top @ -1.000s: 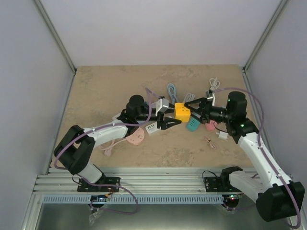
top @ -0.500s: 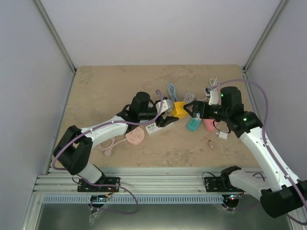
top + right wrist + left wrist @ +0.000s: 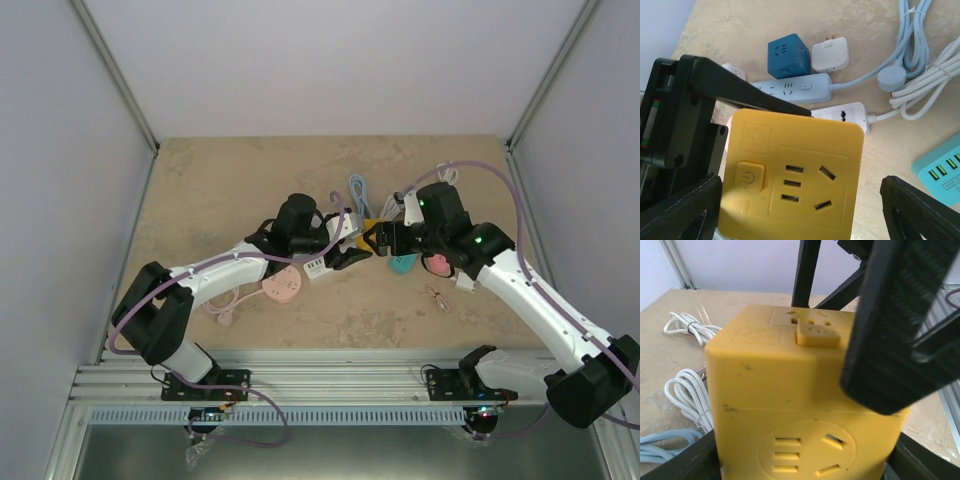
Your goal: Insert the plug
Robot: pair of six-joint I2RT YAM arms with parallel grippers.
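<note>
The yellow cube socket [image 3: 805,165] is over the middle of the table [image 3: 200,190], though whether it rests on the surface cannot be told; the left gripper [image 3: 356,252] pinches it, its black fingers [image 3: 685,462] pressed against two opposite sides; the right gripper [image 3: 801,192] faces the cube from the other side with its jaws spread wide and gripping nothing; in the right wrist view one of its fingers [image 3: 682,210] is just beside the cube's left edge and the other is well apart from it. The face turned to the right wrist camera carries a raised square button [image 3: 751,176] marked with a power symbol; above that is a faint embossed emblem, too shallow to read; beside it is a five-slot outlet; in the left wrist view a second outlet sits in a round recess on the near face. Beyond the cube a white plug [image 3: 830,54] lies flat on the table with two metal prongs at its far end, just beside a dark blue cube socket [image 3: 785,55]; nearer lie a light blue power strip [image 3: 790,90] and a white power strip [image 3: 842,112]; a teal strip [image 3: 940,172] with a row of small ports lies to the right; coiled cables [image 3: 925,55] lie at the far right; from overhead, a pink round socket [image 3: 282,288] lies beside the left arm.
</note>
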